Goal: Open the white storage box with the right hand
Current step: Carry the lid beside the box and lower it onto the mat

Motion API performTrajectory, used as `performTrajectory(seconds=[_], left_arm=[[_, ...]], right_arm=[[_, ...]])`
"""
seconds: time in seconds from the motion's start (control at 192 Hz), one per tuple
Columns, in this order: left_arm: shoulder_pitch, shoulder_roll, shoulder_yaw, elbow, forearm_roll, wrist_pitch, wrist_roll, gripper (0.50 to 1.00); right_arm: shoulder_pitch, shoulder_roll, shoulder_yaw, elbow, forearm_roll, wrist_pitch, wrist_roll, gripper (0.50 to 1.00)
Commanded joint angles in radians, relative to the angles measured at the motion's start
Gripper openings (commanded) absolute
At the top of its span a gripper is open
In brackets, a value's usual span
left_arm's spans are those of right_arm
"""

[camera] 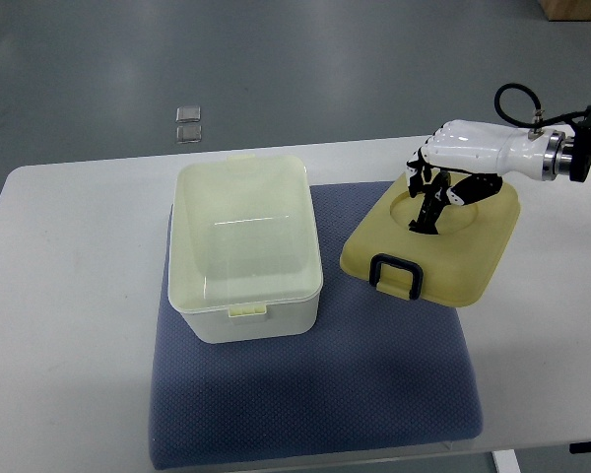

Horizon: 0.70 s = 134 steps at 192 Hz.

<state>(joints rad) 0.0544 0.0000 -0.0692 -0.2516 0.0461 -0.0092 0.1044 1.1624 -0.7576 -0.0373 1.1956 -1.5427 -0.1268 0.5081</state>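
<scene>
1 white storage box open on my blue mat; right hand, fingers curled down, touching 1 yellowish lid alongside.

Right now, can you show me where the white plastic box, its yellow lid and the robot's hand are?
white plastic storage box (244, 307): top view, front wall.
pale yellow lid (468, 271): top view, flat top near its right edge.
right hand (463, 146): top view, white back of the hand.

White storage box, opened.
The white storage box stands upright and uncovered at centre; its yellowish lid, with a dark handle, is held tilted just beside it on the right.
</scene>
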Motion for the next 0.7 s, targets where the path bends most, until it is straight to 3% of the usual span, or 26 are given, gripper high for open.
performTrajectory(seconds=[0.0,0.266,0.495,0.5,0.505,0.51,0.516,0.521,0.526,0.531,0.536,0.542,0.552,0.651,0.667,0.693], left_arm=[[0.001,0.000,0.000,0.000,0.000,0.000,0.000,1.000],[-0.001,0.000,-0.001,0.000,0.000,0.000,0.000,1.000],[0.001,0.000,-0.001,0.000,0.000,0.000,0.000,1.000],[0.001,0.000,-0.001,0.000,0.000,0.000,0.000,1.000],[0.001,0.000,-0.001,0.000,0.000,0.000,0.000,1.000],[-0.001,0.000,-0.001,0.000,0.000,0.000,0.000,1.000],[-0.001,0.000,-0.001,0.000,0.000,0.000,0.000,1.000],[0.001,0.000,-0.001,0.000,0.001,0.000,0.000,1.000],[0.001,0.000,-0.001,0.000,0.001,0.000,0.000,1.000],[0.001,0.000,-0.001,0.000,0.000,0.000,0.000,1.000],[0.001,0.000,-0.001,0.000,0.000,0.000,0.000,1.000],[-0.001,0.000,-0.001,0.000,0.000,0.000,0.000,1.000],[-0.001,0.000,-0.001,0.000,0.000,0.000,0.000,1.000],[0.001,0.000,-0.001,0.000,0.000,0.000,0.000,1.000],[0.001,0.000,-0.001,0.000,0.000,0.000,0.000,1.000],[-0.001,0.000,-0.001,0.000,0.000,0.000,0.000,1.000]], right_arm=[[-0.029,0.043,-0.019,-0.004,-0.002,-0.048,-0.003,0.500],[-0.072,0.129,-0.015,-0.010,-0.001,-0.112,-0.002,0.500],[-0.084,0.138,-0.012,-0.011,0.006,-0.125,0.000,0.500],[-0.084,0.138,-0.012,-0.011,0.007,-0.125,0.000,0.549],[-0.084,0.138,-0.012,-0.011,0.007,-0.125,0.000,0.549],[-0.084,0.138,-0.012,-0.011,0.007,-0.125,0.000,0.596],[-0.084,0.138,-0.012,-0.011,0.007,-0.125,0.000,0.596],[-0.086,0.138,-0.010,-0.011,0.009,-0.125,0.000,0.651],[-0.086,0.138,-0.010,-0.011,0.009,-0.125,0.000,0.652],[-0.087,0.138,-0.010,-0.011,0.009,-0.125,0.000,0.704],[-0.087,0.138,-0.010,-0.011,0.009,-0.125,0.000,0.705],[-0.089,0.138,-0.010,-0.011,0.010,-0.125,0.000,0.749],[-0.090,0.138,-0.010,-0.011,0.010,-0.125,0.000,0.780],[-0.096,0.138,-0.010,-0.014,0.010,-0.125,0.000,0.881],[-0.099,0.138,-0.010,-0.014,0.010,-0.125,0.000,0.917],[-0.099,0.138,-0.010,-0.014,0.010,-0.125,0.000,0.928]])
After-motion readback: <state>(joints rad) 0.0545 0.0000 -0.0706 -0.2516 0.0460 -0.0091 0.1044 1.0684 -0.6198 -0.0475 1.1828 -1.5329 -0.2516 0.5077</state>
